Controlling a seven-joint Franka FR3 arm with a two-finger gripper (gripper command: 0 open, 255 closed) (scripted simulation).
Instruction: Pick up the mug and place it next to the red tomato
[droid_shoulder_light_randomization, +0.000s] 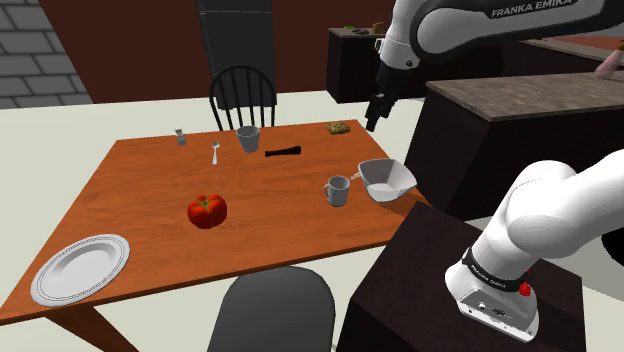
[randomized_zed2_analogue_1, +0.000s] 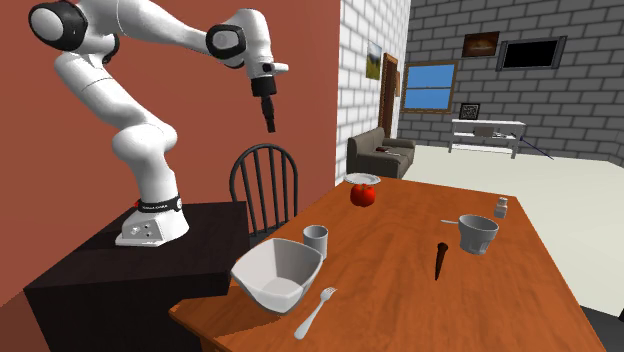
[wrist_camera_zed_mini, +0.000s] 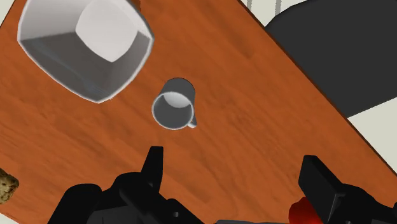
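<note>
A small grey mug (droid_shoulder_light_randomization: 338, 190) with a handle stands upright on the wooden table (droid_shoulder_light_randomization: 150, 195), right beside a white square bowl (droid_shoulder_light_randomization: 386, 179). The red tomato (droid_shoulder_light_randomization: 207, 210) lies further toward the shoulder view's left, mid-table. My black gripper (droid_shoulder_light_randomization: 375, 112) hangs high above the table's edge near the bowl, open and holding nothing. From the wrist camera the mug (wrist_camera_zed_mini: 173, 111) lies ahead of the spread fingers (wrist_camera_zed_mini: 153, 165), well below them, with the bowl (wrist_camera_zed_mini: 86, 44) beyond it and the tomato (wrist_camera_zed_mini: 299, 210) by the other finger. In the second exterior view the mug (randomized_zed2_analogue_1: 316, 240) stands between bowl (randomized_zed2_analogue_1: 277, 273) and tomato (randomized_zed2_analogue_1: 363, 194), gripper (randomized_zed2_analogue_1: 269, 122) overhead.
A second grey cup (droid_shoulder_light_randomization: 247, 138), a fork (droid_shoulder_light_randomization: 215, 152), a black stick-like object (droid_shoulder_light_randomization: 283, 152), a small shaker (droid_shoulder_light_randomization: 180, 136) and a brown morsel (droid_shoulder_light_randomization: 338, 127) lie along the table's far side. A white plate (droid_shoulder_light_randomization: 80, 267) sits at the near corner. Chairs (droid_shoulder_light_randomization: 243, 97) (droid_shoulder_light_randomization: 270, 310) flank the table.
</note>
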